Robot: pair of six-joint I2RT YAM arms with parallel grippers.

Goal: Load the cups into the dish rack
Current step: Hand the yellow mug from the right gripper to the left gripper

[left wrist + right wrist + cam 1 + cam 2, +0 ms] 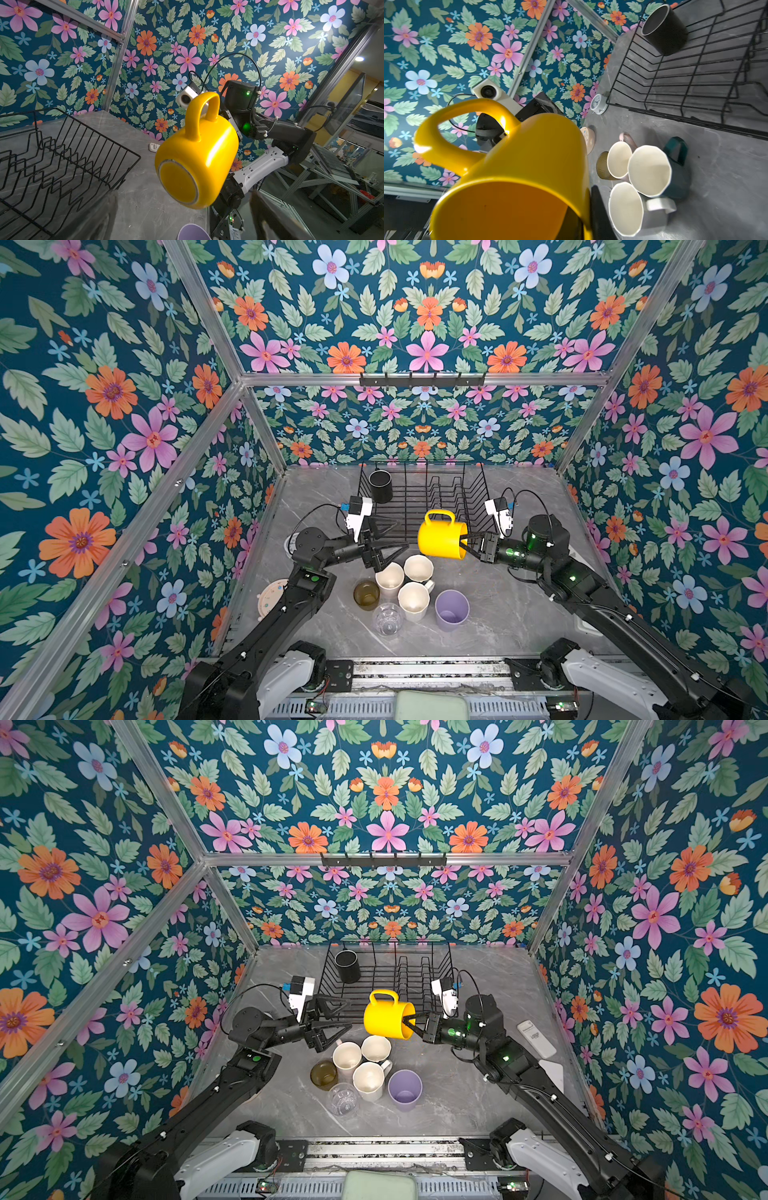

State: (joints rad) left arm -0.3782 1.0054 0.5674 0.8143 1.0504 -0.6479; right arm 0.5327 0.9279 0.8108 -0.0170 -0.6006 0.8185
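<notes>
Starting at the left edge of the grey table (519, 614), a round clock (269, 598) lies partly hidden under the left arm. The left gripper (401, 536) hovers above the table just in front of the dish rack (478, 493), its jaws spread wide with nothing between them. The rack sits at the back of the table, and a black mug (380, 486) stands upright in its far left corner. It is the only cup inside. On the table below the left gripper, six cups stand upright in a tight cluster: an amber glass (366, 594), a clear glass (387, 618) nearer the front edge, a pink mug (390, 580), a white mug (413, 600), a dark green mug (418, 568) and, furthest right, a lilac tumbler (451, 610). Above them the yellow mug (440, 537) hangs in the air on its side, handle up and base turned toward the left gripper. It is close to the rack's near right corner, though I cannot tell whether it is over the wires or just short of them. The right gripper (468, 542) has it by the rim — one finger inside the mouth, the other outside the wall, pinched tight. Beyond the right arm, in a top view, a white remote (536, 1038) lies near the table's right edge.
</notes>
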